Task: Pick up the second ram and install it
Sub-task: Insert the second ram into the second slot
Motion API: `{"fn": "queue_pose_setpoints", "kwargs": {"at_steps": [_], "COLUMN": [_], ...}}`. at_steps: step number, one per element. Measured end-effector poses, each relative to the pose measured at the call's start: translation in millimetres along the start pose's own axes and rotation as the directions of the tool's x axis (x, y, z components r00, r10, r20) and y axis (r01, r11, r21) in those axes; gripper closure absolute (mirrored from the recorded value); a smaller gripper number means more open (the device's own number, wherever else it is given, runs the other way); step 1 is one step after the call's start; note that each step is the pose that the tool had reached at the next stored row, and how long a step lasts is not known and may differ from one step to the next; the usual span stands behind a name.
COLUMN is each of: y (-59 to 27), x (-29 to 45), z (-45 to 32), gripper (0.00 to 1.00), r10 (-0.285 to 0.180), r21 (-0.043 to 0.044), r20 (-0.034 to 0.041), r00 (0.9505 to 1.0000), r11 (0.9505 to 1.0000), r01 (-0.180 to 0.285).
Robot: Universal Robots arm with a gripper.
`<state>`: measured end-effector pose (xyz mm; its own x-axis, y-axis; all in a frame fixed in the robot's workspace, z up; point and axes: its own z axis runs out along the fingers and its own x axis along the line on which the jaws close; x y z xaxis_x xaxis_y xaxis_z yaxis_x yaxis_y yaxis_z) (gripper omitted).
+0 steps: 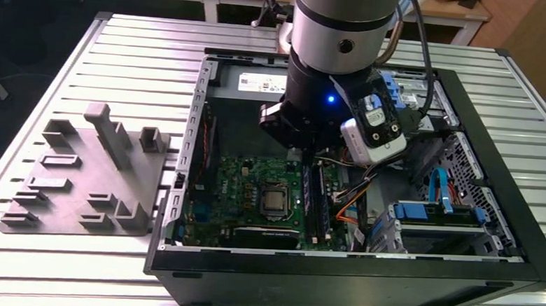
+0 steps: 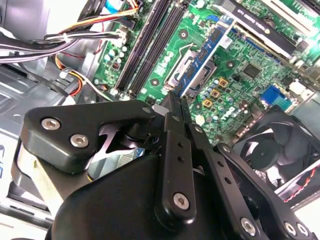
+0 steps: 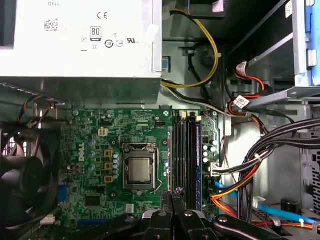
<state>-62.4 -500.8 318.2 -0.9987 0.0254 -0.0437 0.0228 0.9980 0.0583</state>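
1. The gripper (image 2: 175, 102) was narrow, fingertips pressed together with the end of a ram stick between them; it hung over the green motherboard (image 3: 95, 150).
2. The second ram (image 3: 198, 155) hung above the board by the slot rails (image 3: 176, 150), held in the fingertips.
3. Probably the seating step; any press would need a square, straight-down line.

Silver-black arm (image 1: 340, 37), blue light (image 1: 331, 98); black hand (image 2: 176, 102), silver screws (image 2: 181, 201).
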Motion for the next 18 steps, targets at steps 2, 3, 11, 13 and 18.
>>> {"fn": "queue_pose_setpoints", "kwargs": {"at_steps": [2,3,11,13,18], "y": [0.0,0.0,0.0,0.0,0.0], "x": [0.0,0.0,-0.8,-0.8,-0.8], "z": [0.0,0.1,0.8,0.8,0.8], "gripper": [0.91,0.91,0.91,0.91,0.91], "r10": [0.002,0.003,0.004,0.004,0.004], "r21": [0.0000,0.0000,-0.0005,-0.0005,-0.0006], "r20": [0.0001,0.0002,0.0002,0.0003,0.0002], "r00": [1.0000,1.0000,1.0000,1.0000,1.0000], "r11": [1.0000,1.0000,1.0000,1.0000,1.0000], "r01": [-0.002,-0.003,-0.004,-0.004,-0.004]}}
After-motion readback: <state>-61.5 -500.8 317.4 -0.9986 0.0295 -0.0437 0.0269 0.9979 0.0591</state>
